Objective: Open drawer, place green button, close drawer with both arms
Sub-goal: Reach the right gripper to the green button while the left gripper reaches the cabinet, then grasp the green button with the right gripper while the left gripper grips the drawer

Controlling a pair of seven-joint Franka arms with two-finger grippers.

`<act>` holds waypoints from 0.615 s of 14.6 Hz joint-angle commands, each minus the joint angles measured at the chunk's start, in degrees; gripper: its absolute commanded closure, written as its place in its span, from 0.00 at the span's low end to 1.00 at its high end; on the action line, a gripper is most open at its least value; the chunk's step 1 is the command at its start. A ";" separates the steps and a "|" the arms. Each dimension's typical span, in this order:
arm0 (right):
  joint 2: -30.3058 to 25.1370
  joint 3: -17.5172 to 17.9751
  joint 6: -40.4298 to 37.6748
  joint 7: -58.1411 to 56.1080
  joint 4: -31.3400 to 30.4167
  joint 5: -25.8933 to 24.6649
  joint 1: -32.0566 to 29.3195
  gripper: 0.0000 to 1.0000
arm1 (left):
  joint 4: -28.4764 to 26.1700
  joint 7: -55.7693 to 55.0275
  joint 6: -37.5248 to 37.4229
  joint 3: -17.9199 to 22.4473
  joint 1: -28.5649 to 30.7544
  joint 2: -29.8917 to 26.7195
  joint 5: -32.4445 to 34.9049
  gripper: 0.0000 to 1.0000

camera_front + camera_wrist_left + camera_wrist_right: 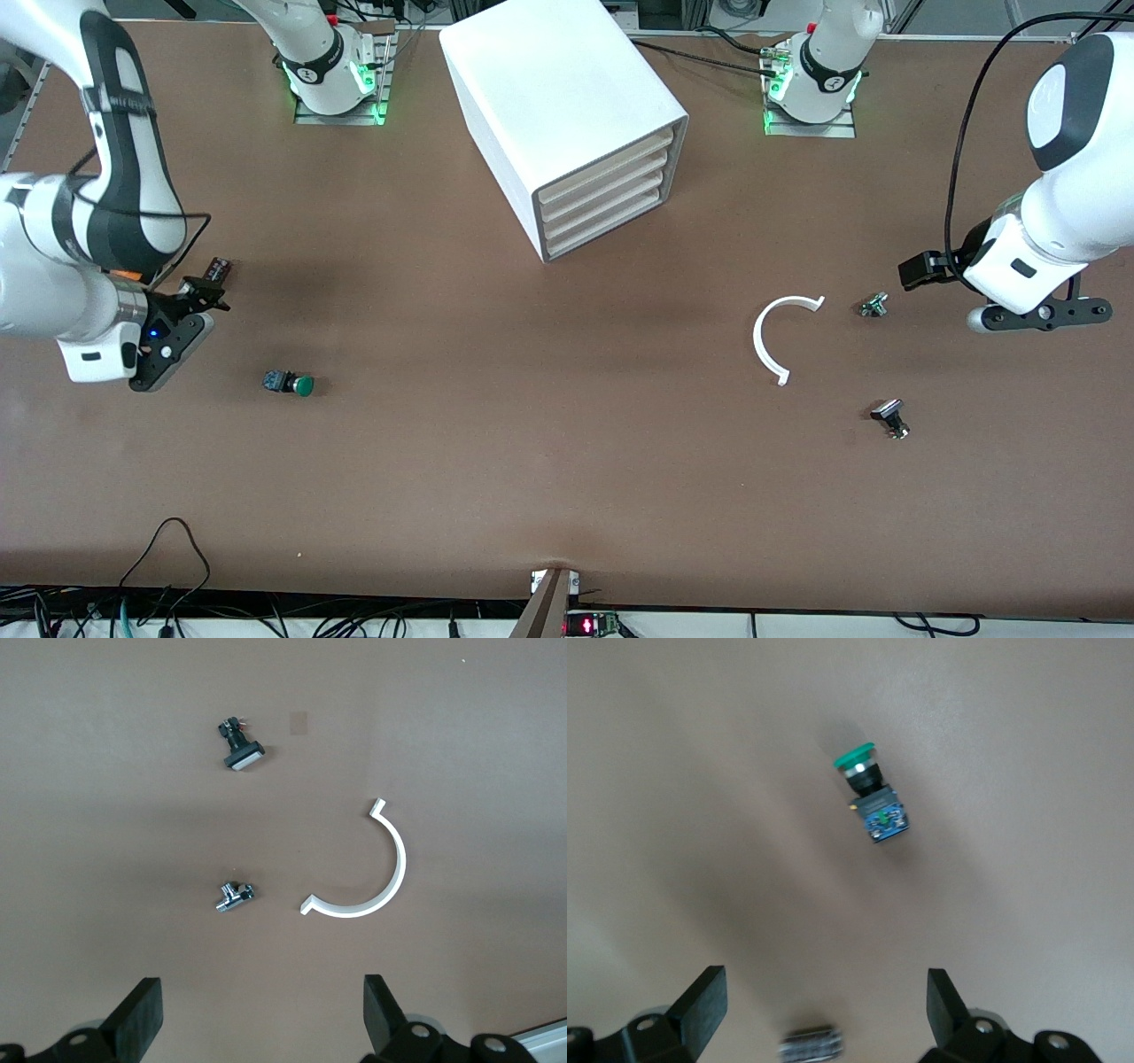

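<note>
The white cabinet [567, 115] stands at mid-table between the two bases, all its drawers shut; the drawer [607, 232] is the lowest front. The button [292, 383], with a green cap and a black-and-blue body, lies on its side toward the right arm's end of the table, also seen in the right wrist view [873, 797]. My right gripper [199, 297] [824, 1010] hangs open over bare table a short way from the button, holding nothing. My left gripper [917, 270] [261, 1014] is open and empty over the left arm's end of the table.
A white C-shaped ring [780, 332] [368, 873], a small silver part [873, 306] [234, 896] and a black-capped button [890, 416] [241, 751] lie near the left gripper. A small dark part [218, 268] [808, 1045] lies under the right gripper.
</note>
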 commanded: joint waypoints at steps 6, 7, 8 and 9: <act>7.82 2.25 11.50 -20.36 0.65 1.31 0.07 0.00 | -8.14 0.87 4.41 -6.98 -2.29 3.77 -9.03 0.00; 8.69 2.26 12.74 -20.90 0.56 1.31 0.07 0.00 | -8.24 0.87 4.85 -6.90 -3.69 5.61 -11.05 0.00; 9.40 2.34 13.45 -20.90 0.56 1.31 0.07 0.00 | -8.33 0.52 6.33 -6.90 -4.75 7.63 -12.90 0.00; 10.19 2.26 14.24 -20.21 0.56 1.57 0.07 0.00 | -8.33 0.34 7.57 -6.90 -5.89 9.30 -15.09 0.00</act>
